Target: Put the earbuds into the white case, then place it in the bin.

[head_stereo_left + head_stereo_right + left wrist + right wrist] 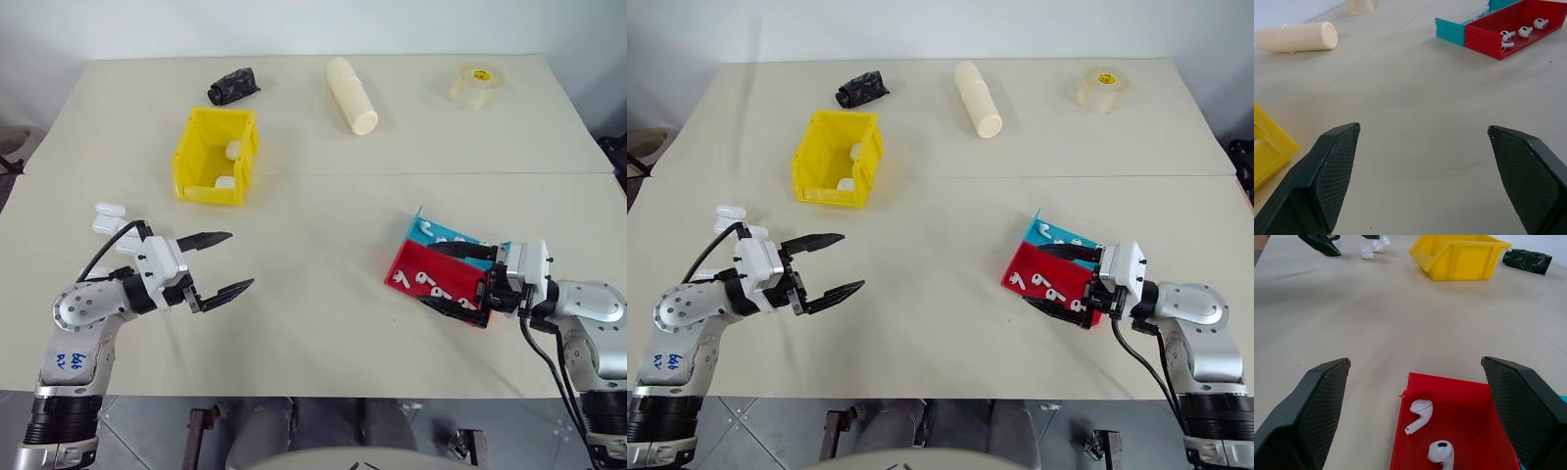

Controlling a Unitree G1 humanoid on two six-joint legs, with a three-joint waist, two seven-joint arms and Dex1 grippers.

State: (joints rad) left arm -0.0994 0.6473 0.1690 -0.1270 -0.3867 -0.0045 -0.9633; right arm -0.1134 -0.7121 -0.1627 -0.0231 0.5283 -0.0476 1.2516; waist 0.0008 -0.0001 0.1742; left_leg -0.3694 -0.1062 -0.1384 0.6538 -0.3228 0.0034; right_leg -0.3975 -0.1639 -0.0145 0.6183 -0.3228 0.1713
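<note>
Several white earbuds (1419, 416) lie in a shallow red tray (404, 260) at the right, and a few more in the blue tray (453, 236) behind it. My right gripper (427, 273) hovers open over the red tray, one finger on each side, holding nothing. White cases (105, 211) sit on the table at the far left, just behind my left arm. My left gripper (241, 259) is open and empty above bare table, in front of the yellow bin (196, 157). The bin holds two white cases (233, 150).
A black crumpled bag (233, 85), a cream cylinder roll (352, 95) and a roll of clear tape (476, 85) lie along the back of the table. A seam crosses the tabletop beneath the bin.
</note>
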